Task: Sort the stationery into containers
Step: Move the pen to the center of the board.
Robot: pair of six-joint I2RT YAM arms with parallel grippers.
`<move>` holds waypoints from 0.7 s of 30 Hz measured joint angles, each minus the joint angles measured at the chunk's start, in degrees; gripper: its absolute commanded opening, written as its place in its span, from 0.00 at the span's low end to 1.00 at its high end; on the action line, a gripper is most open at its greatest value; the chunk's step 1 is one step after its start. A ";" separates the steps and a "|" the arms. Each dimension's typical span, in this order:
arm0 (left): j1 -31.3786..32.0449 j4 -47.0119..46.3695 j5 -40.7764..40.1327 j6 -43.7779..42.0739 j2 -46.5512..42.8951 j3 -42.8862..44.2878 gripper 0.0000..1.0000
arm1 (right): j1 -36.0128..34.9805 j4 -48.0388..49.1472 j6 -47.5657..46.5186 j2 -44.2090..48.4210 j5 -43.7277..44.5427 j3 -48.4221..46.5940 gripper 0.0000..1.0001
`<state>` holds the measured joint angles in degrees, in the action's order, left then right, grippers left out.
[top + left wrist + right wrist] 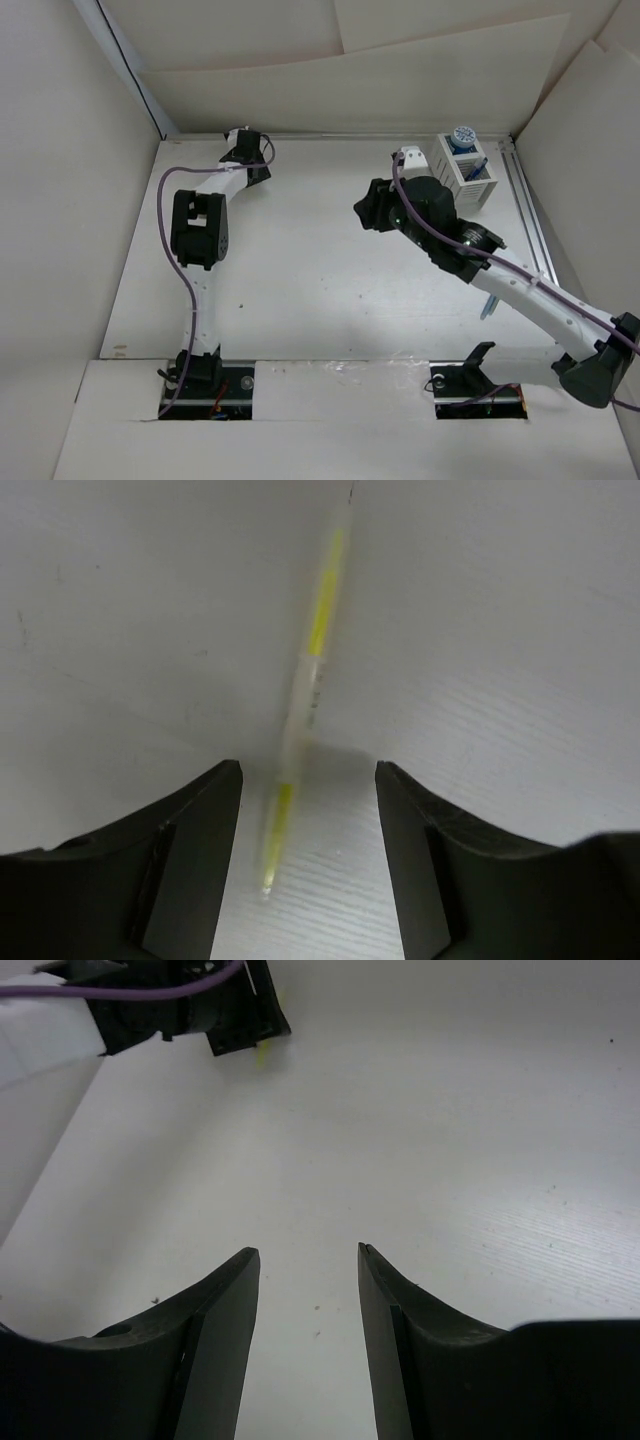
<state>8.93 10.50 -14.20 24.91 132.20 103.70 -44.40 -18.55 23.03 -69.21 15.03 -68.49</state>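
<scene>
The pale-yellow stick [305, 690] lies on the table by the back wall, its tip between the fingers of my open left gripper [308, 780]. In the top view that gripper [246, 140] is at the far back left and hides the stick. My right gripper [308, 1260] is open and empty above bare table; in the top view it [363, 212] points left, mid-table. The white slatted organizer box [452, 180] stands at the back right, with a blue-and-white roll [462, 137] in its far compartment and the dark blue pen [478, 170] in the near one. A short light-blue stick [487, 304] lies under my right arm.
Paper walls close in the table on the left, back and right. A metal rail [530, 220] runs along the right edge. The right wrist view shows my left gripper [225, 1010] at the top left, with a bit of the yellow stick [265, 1053] below it.
</scene>
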 measured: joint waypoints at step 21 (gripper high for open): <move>3.85 6.10 -2.62 -1.88 0.33 1.11 0.00 | -0.68 1.05 -1.44 8.66 3.63 -0.26 0.52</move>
<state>12.78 16.60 -16.82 23.03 132.53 104.81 -45.08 -17.50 21.58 -60.55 18.65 -68.75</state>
